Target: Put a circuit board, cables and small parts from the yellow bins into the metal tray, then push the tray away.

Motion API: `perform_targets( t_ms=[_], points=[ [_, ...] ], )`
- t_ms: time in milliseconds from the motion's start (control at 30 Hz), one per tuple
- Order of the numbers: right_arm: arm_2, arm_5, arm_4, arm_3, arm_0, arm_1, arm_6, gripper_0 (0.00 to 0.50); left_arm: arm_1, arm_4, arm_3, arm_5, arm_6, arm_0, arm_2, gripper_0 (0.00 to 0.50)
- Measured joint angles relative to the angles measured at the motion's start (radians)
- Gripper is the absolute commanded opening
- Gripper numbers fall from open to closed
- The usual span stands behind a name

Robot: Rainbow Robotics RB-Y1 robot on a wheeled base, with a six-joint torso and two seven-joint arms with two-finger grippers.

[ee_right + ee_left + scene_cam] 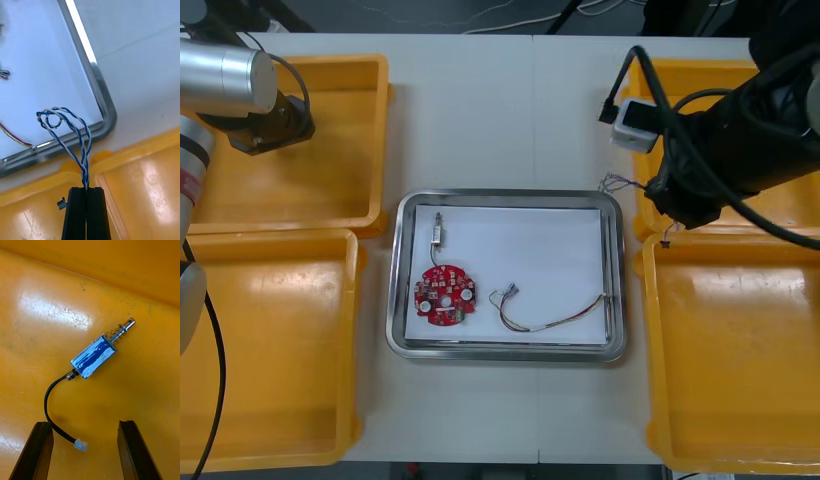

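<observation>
The metal tray point(406, 345), white inside, holds a round red circuit board point(444, 292), a small metal part point(437, 236) and a red and yellow cable point(550, 318). My right gripper point(86, 193) is shut on a twisted blue and white cable point(71, 138), whose loops hang over the tray's corner point(107, 112) and the gap between the right bins. The cable's end point(617, 183) pokes out beside my right arm point(740, 140). Over the far left bin, my left gripper point(85, 423) stands open above a small metal part point(99, 354) with a black lead.
Two yellow bins point(275, 350) flank the tray on the left and two more point(730, 350) on the right. In the right wrist view the bins' rims point(112, 159) meet just below the tray's edge. My left arm point(240, 85) reaches over the far left bin.
</observation>
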Motion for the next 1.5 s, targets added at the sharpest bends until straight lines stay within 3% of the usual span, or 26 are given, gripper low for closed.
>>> perform_targets(
  t_ms=[367, 667, 767, 800, 833, 1000, 1067, 1200, 1500],
  points=[
    [0.258, -0.137, 0.062, 0.01, -0.028, 0.009, 0.0, 0.0, 0.0, 0.0, 0.001, -0.014, -0.006, 0.001, 0.0, 0.5],
    [0.422, -0.234, 0.082, 0.157, -0.116, 0.065, 0.0, 0.0, 0.0, 0.0, 0.001, -0.015, -0.01, 0.002, 0.0, 0.498],
    [0.469, -0.254, 0.111, 0.182, -0.137, 0.076, 0.0, 0.0, 0.001, 0.001, 0.001, -0.015, -0.011, 0.004, 0.0, 0.467],
    [0.483, -0.258, 0.118, 0.19, -0.145, 0.078, 0.0, 0.0, 0.001, 0.002, 0.001, -0.015, -0.011, 0.005, 0.0, 0.441],
    [0.495, -0.261, 0.122, 0.198, -0.151, 0.08, 0.0, 0.0, 0.001, 0.003, 0.001, -0.015, -0.012, 0.006, 0.0, 0.383],
    [0.537, -0.294, 0.126, 0.251, -0.171, 0.083, 0.0, 0.0, 0.001, 0.011, 0.001, -0.015, -0.015, 0.012, 0.0, 0.289],
    [0.546, -0.301, 0.135, 0.267, -0.173, 0.083, 0.0, 0.0, 0.002, 0.014, 0.001, -0.015, -0.015, 0.014, 0.0, 0.216],
    [0.563, -0.32, 0.151, 0.296, -0.18, 0.084, 0.0, 0.0, 0.006, 0.025, 0.001, -0.019, -0.016, 0.019, 0.0, 0.012],
    [0.647, -0.397, 0.171, 0.389, -0.216, 0.098, 0.0, 0.003, 0.026, 0.058, 0.001, -0.019, -0.016, 0.026, 0.0, 0.0]
  ],
)
